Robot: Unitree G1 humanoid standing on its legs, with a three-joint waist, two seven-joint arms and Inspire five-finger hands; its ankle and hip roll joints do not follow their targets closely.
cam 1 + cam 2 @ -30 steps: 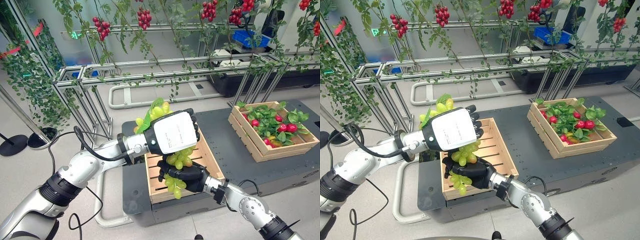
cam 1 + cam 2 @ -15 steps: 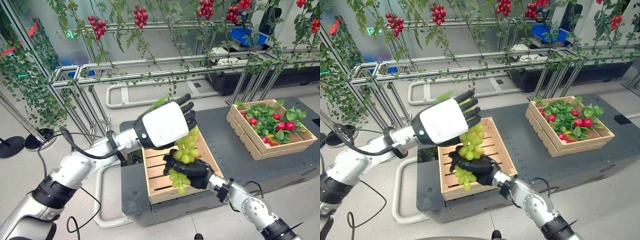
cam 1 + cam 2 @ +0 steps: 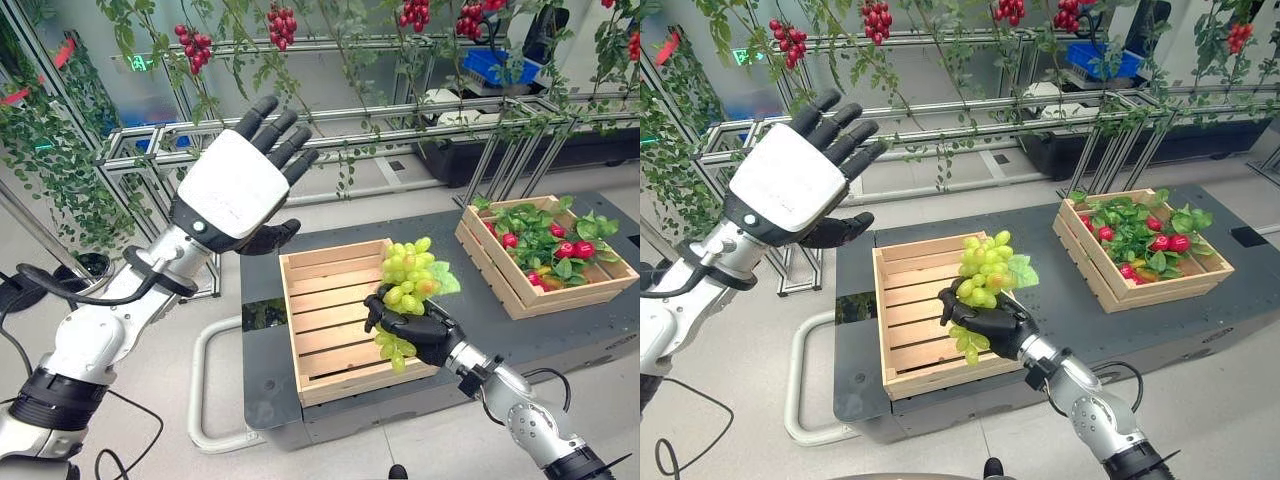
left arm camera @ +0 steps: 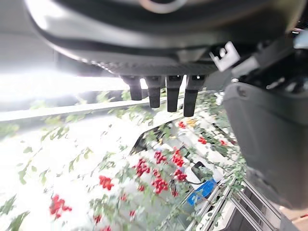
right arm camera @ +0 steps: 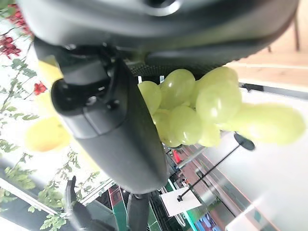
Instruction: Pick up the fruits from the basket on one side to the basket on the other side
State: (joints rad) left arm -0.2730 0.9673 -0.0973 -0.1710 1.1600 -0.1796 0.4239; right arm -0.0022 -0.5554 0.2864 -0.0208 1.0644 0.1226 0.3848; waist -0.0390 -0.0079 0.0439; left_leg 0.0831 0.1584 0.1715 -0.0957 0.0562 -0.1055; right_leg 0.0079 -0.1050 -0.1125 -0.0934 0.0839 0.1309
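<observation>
Fingers straight and spread, your left hand (image 3: 232,190) is hanging raised and empty off to the left of the dark platform (image 3: 455,250), holding nothing. Moving right, your right hand (image 3: 425,332) is curling its fingers round the bunch of pale green grapes with a green leaf (image 3: 408,272) above the right rim of the empty slatted wooden crate (image 3: 322,310), so you are judging this as the carry step. Next, you are likely needing to take the bunch further right and release it there.
</observation>
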